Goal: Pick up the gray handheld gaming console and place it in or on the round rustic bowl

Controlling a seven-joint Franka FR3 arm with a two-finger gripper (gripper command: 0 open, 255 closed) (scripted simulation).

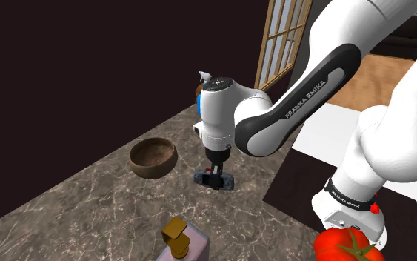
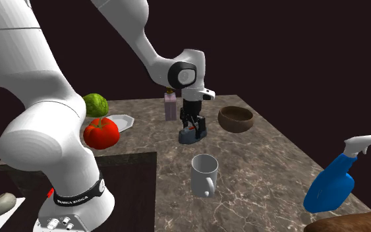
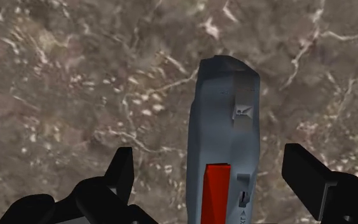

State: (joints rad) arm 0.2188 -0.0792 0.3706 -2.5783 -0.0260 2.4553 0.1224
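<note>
The spread hand is straddling, without touching, the gray handheld console on the tabletop, its long axis crossing the fingers' closing line.

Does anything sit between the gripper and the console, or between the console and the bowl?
Nothing visible does. The open gripper straddles the gray console, with a finger on either side. Between the console and the brown bowl there is just bare marble counter.
</note>
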